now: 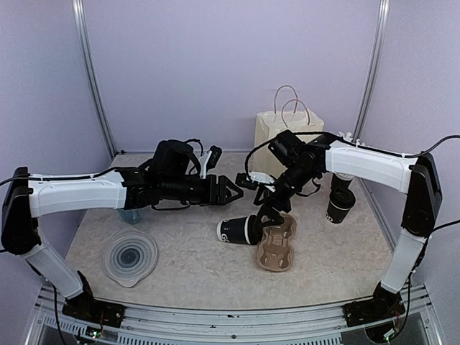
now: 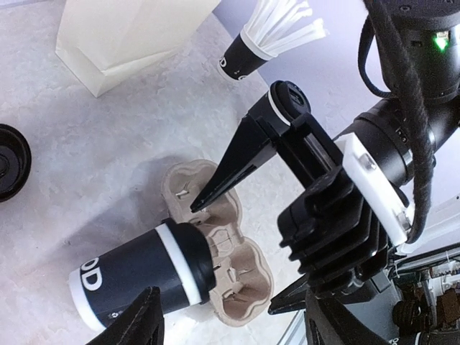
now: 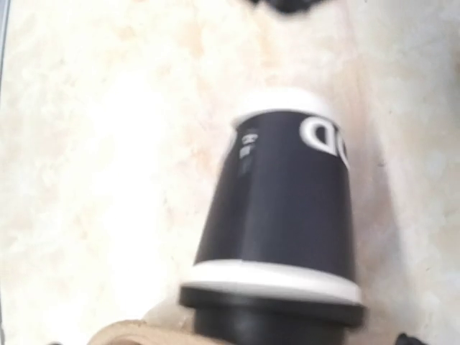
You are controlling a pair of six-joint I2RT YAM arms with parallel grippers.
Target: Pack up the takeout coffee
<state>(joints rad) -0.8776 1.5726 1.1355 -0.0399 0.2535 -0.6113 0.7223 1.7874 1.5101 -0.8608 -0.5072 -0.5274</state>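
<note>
Noted at frame centre: lidded cup [image 1: 241, 230] on side, lid end against carrier tray [image 1: 279, 249]. Right gripper [image 1: 268, 218] above, jaws wide, empty; left gripper [image 1: 231, 192] part-open, empty. Recommend mid-body grip, uprighting, seating in socket.

We counted arms: two, one left arm [image 1: 75, 194] and one right arm [image 1: 366, 164] | lidded black coffee cups: two, one toppled cup [image 1: 239, 230] and one upright cup [image 1: 339, 206] | brown pulp carrier tray [image 1: 277, 256]: one | cream paper bag [image 1: 267, 140] with two handles: one | black cup of white straws [image 2: 241, 57]: one | clear round plastic dish [image 1: 129, 256]: one
</note>
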